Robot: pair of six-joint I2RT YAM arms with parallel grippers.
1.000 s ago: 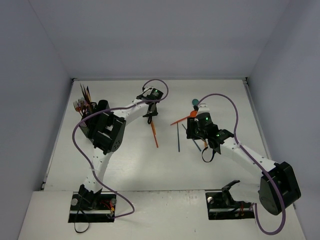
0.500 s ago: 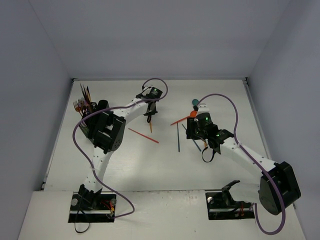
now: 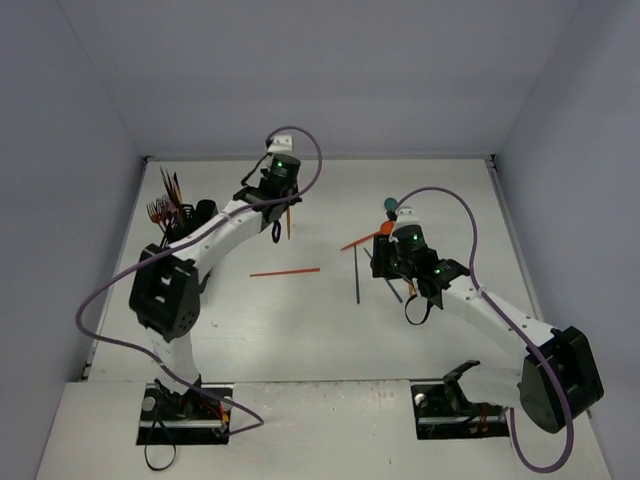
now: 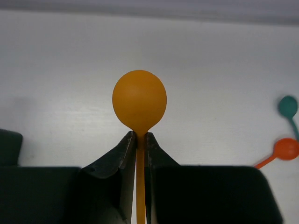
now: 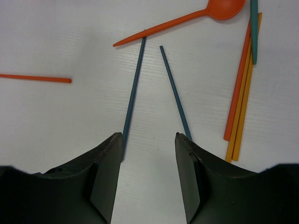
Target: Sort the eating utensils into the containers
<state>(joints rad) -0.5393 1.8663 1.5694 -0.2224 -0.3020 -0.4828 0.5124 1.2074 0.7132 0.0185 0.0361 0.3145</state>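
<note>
My left gripper (image 3: 284,205) hangs over the back middle of the table, shut on the thin handle of an orange spoon (image 4: 139,100) whose round bowl sticks out past the fingertips (image 4: 125,145). The black mesh caddy (image 3: 184,228) stands at the left with several utensils (image 3: 167,193) upright in it. My right gripper (image 5: 149,140) is open well above the table, with two blue sticks (image 5: 133,93) (image 5: 175,91) running out from its fingertips. Beyond them lie a red-orange spoon (image 5: 187,21) and a teal spoon (image 3: 388,205).
A red-orange stick (image 3: 285,271) lies flat on the table between the two arms. Orange and yellow sticks (image 5: 239,93) lie side by side to the right of my right gripper. The left arm's elbow (image 3: 165,290) stands in front of the caddy.
The left gripper closed on the orange spoon and swung back and to the left with it. The red-orange stick turned on the table and now lies crosswise. The right arm stayed still.
</note>
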